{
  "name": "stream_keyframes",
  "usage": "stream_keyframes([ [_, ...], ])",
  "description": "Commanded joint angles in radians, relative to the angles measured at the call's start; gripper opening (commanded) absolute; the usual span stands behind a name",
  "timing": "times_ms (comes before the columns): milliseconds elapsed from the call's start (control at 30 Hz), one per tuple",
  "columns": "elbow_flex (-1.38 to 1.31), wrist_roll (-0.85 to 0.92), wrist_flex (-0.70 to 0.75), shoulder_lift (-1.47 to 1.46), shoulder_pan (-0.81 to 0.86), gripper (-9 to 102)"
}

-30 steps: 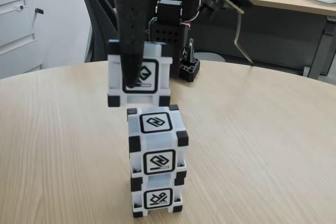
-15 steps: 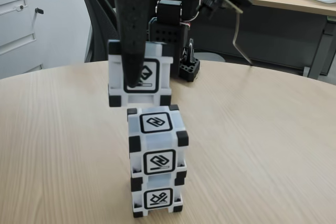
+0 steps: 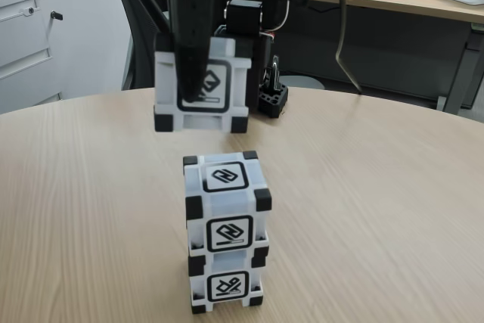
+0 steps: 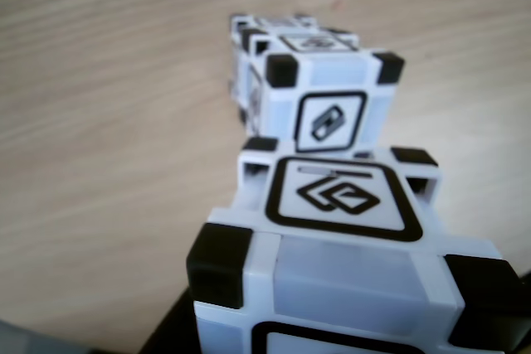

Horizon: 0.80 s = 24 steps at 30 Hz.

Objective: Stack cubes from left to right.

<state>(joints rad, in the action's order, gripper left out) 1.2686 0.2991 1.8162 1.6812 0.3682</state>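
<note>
Above two stacked cubes [image 3: 225, 232], gripper [image 3: 198, 85] holding third cube [image 3: 203, 92]

My held cube [image 3: 200, 85] hangs clear above the two-cube stack [image 3: 225, 232] | open gap between them | bare table [image 3: 378, 209] on both sides | base [image 3: 246, 43] behind.

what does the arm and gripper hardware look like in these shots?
In the fixed view the gripper is matte black plastic, with a long finger that tapers downward and is dotted with rows of small holes. Black motor blocks sit behind it, with thin red and white wires and a dark cable looping down.
</note>
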Motion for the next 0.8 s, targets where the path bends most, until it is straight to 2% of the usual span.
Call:
stream_keyframes([
  [0, -0.055, 0.006, 0.012, 0.051, 0.006, 0],
  [300, -0.298, 0.006, 0.012, 0.014, 0.008, 0],
  [767, -0.179, -0.066, 0.012, -0.009, 0.008, 0],
])
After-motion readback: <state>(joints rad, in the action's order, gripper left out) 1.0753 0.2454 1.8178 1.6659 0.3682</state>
